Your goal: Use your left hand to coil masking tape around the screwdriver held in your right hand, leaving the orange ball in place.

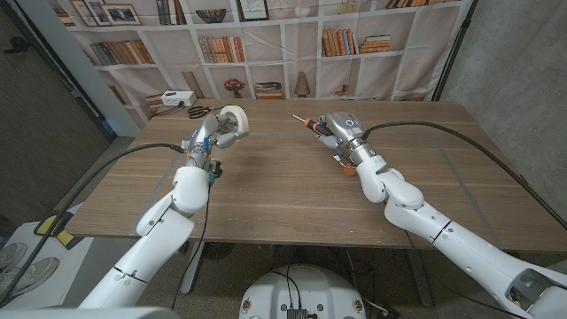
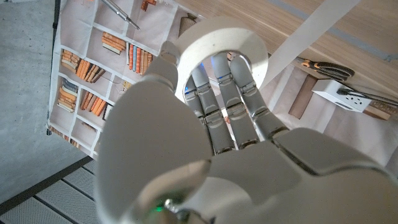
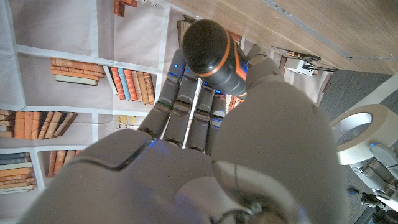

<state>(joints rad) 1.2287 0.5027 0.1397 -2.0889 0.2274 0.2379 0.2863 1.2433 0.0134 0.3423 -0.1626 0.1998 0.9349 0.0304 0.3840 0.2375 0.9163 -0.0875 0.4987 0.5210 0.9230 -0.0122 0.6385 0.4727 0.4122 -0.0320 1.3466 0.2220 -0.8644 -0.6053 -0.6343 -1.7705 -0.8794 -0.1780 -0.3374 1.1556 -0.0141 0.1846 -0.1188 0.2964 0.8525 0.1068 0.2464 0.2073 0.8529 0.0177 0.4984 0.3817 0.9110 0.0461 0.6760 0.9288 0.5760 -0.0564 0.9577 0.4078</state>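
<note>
The wooden bench (image 1: 292,195) carries both arms raised above it. The right hand (image 1: 341,131) grips a screwdriver (image 1: 308,126) by its black-and-orange handle, shaft aimed toward the left hand (image 1: 215,135). That hand has its fingers (image 2: 219,93) through the roll of masking tape (image 1: 234,122), holding it up over the bench's left half, apart from the screwdriver tip.

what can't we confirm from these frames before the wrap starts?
- Orange ball: I cannot find it.
- Screwdriver shaft: the right hand covers most of it in its wrist view; tiny in head view.
- Masking tape free end: runs out of the left hand's wrist view.
</note>
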